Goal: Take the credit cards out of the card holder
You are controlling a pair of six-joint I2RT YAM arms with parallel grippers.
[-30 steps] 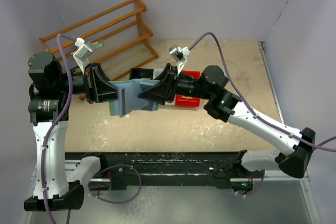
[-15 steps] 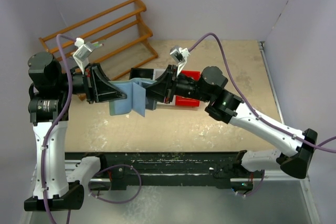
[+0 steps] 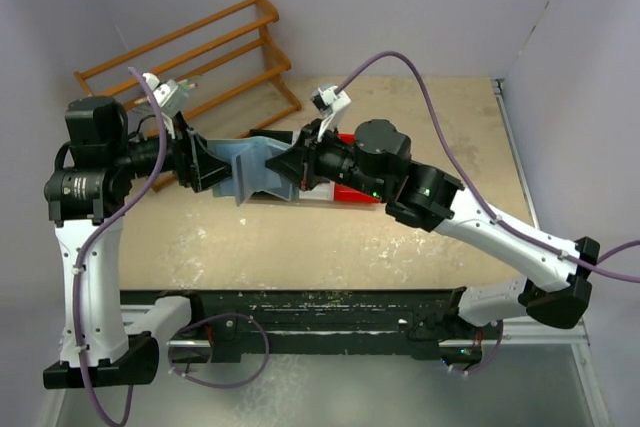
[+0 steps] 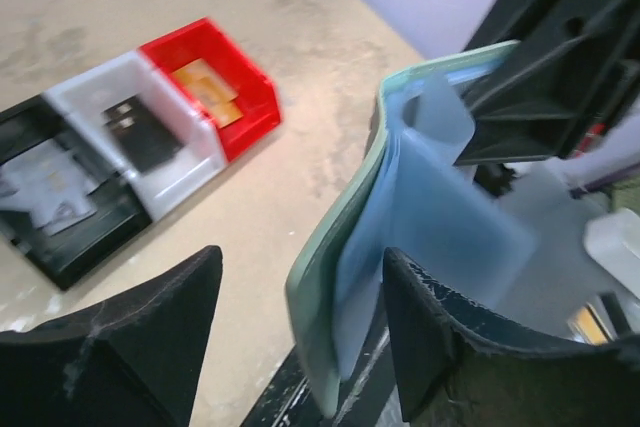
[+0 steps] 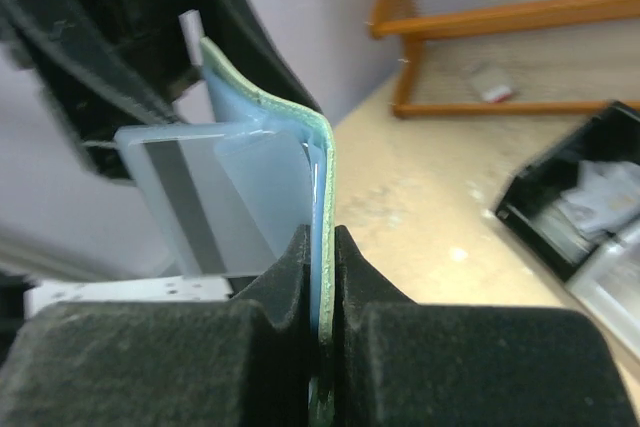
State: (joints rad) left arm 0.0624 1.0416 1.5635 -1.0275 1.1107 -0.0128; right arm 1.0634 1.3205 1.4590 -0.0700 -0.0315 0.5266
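Observation:
The grey-green card holder (image 3: 256, 165) hangs above the table between the two arms, folded open with its pale blue inside showing. My right gripper (image 5: 322, 247) is shut on one edge of the card holder (image 5: 322, 162). A silvery card with a grey stripe (image 5: 185, 197) sticks out of its pocket. My left gripper (image 4: 300, 332) is open, and the holder's other flap (image 4: 330, 277) stands between its fingers without being pinched. On the table, an orange card (image 4: 205, 82) lies in the red bin (image 4: 245, 122), and a black card (image 4: 135, 132) lies in the white bin.
Red, white and black bins (image 4: 90, 237) stand in a row on the table, largely hidden under the right arm (image 3: 400, 172) from above. A wooden rack (image 3: 190, 57) fills the back left. Walls close in on both sides.
The left gripper has opened and let go of the card holder. The right gripper has shut on the holder's edge, and the holder has shifted slightly toward the back.

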